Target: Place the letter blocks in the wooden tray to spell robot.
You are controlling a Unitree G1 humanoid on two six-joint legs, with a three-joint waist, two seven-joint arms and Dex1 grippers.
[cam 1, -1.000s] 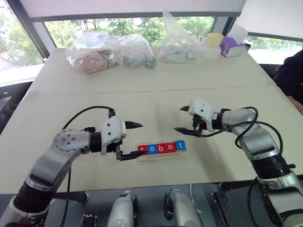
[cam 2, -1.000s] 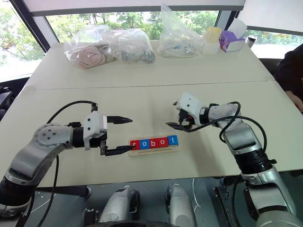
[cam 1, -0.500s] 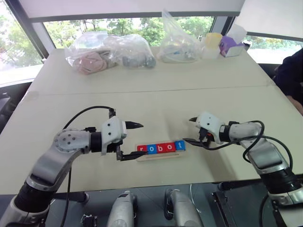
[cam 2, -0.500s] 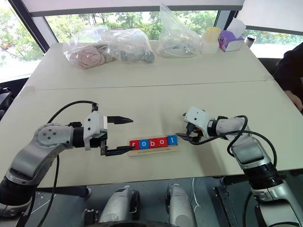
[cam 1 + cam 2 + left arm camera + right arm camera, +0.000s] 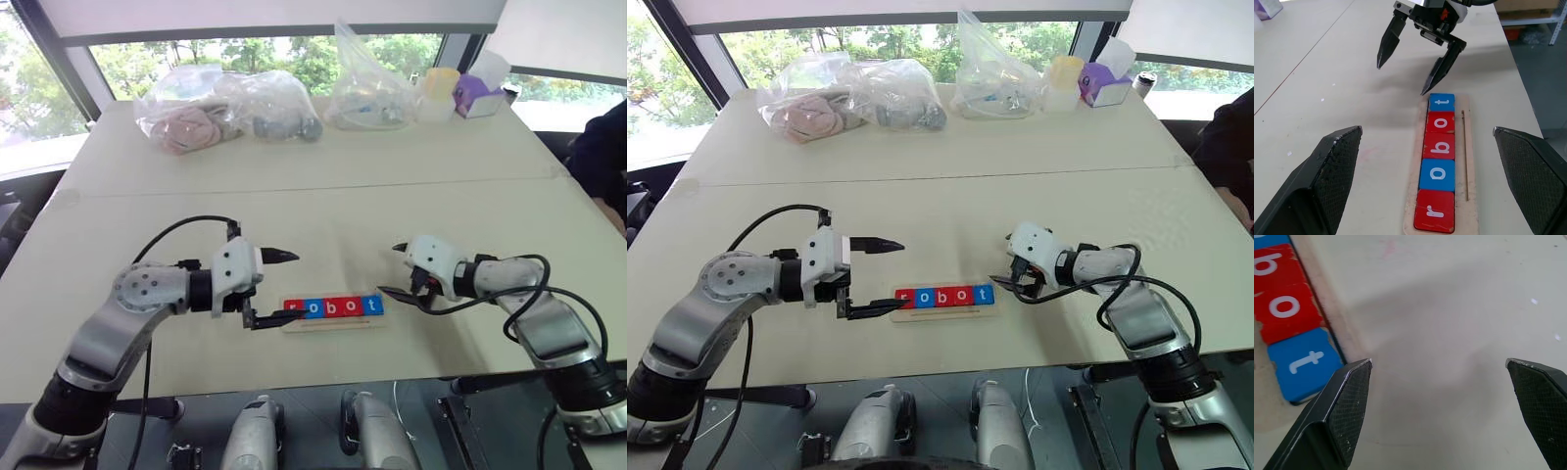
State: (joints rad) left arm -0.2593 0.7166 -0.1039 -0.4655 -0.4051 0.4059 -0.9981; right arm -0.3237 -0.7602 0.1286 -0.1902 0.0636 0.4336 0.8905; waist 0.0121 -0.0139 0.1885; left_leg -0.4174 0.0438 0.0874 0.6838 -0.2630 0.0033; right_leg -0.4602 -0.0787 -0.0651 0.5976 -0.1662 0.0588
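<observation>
Five letter blocks (image 5: 333,307) lie in a row in the wooden tray (image 5: 1469,161) near the table's front edge, reading r, o, b, o, t: red r (image 5: 1435,218), blue o (image 5: 1437,175), red b (image 5: 1439,146), red o (image 5: 1440,122), blue t (image 5: 1303,363). My left gripper (image 5: 282,287) hovers open at the tray's left end, pointing along the row, with nothing between its fingers. At the tray's right end my right gripper (image 5: 389,269) stands open just above the table, beside the t block and apart from it, holding nothing.
Clear plastic bags (image 5: 230,108) with odds and ends lie along the table's far side, beside a pale cup (image 5: 441,90) and a purple box (image 5: 477,96). A person's dark sleeve (image 5: 600,157) shows at the right edge. A seam (image 5: 294,186) crosses the table.
My right gripper has sunk a little toward the table and drawn back, and its arm has dropped lower. The left gripper and all the blocks but the t have stayed put; the t block has settled level with the row.
</observation>
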